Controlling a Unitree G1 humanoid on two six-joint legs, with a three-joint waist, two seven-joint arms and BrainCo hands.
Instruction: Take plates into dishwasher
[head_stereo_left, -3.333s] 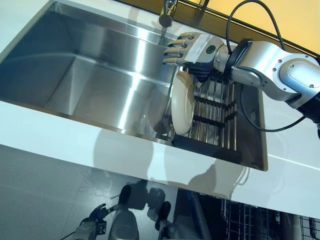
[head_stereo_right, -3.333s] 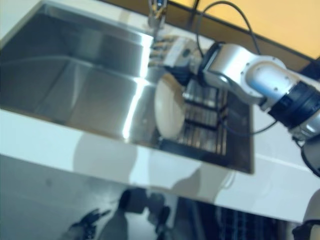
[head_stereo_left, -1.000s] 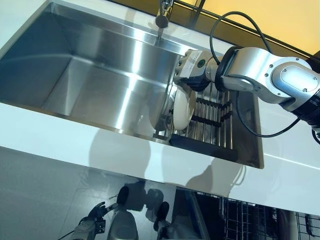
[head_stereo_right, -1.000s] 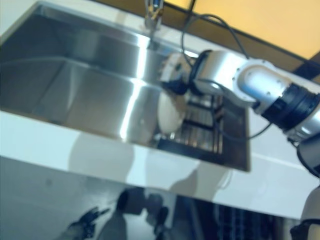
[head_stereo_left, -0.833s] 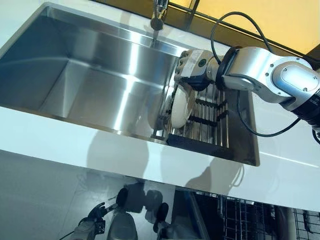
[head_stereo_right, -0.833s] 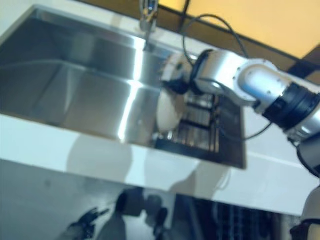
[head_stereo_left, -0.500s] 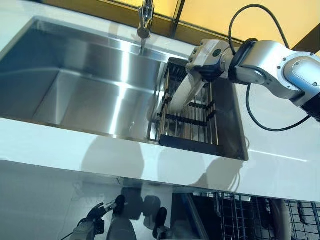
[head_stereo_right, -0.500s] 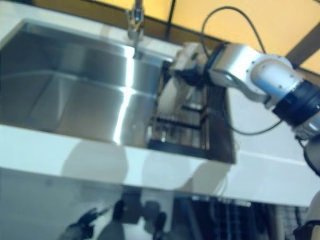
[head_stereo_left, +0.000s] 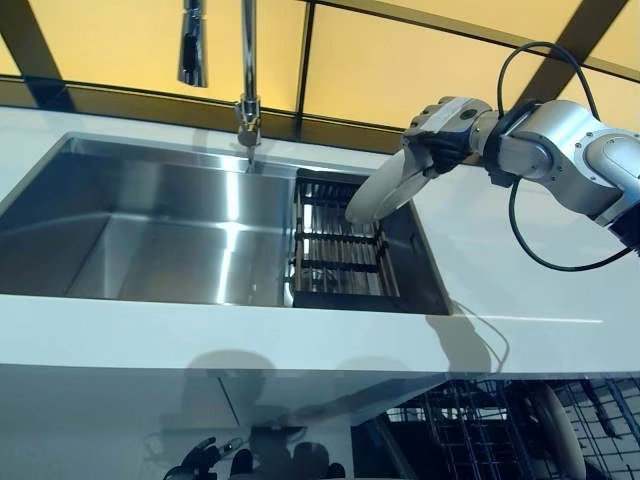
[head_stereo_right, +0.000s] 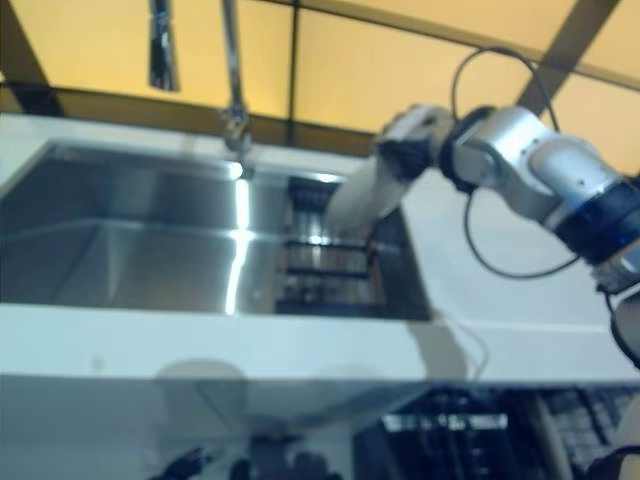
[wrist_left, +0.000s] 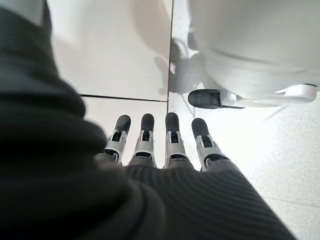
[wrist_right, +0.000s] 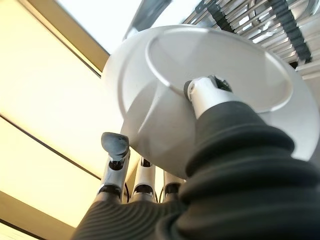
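Note:
My right hand is shut on a white plate and holds it tilted in the air, just above the right end of the dark dish rack in the sink. In the right wrist view the thumb presses the plate's face and the fingers curl behind its rim. The dish rack shows no other plate. The open dishwasher's wire rack shows below the counter at the lower right. My left hand hangs low by the floor, fingers straight and empty.
The steel sink fills the left half of the white counter. A tall faucet stands behind it, before a yellow wall. A pale plate-like thing stands in the dishwasher rack.
My right hand has lifted the plate out of the dish rack, up and to the right. The camera has also tilted up. The left hand has moved a little.

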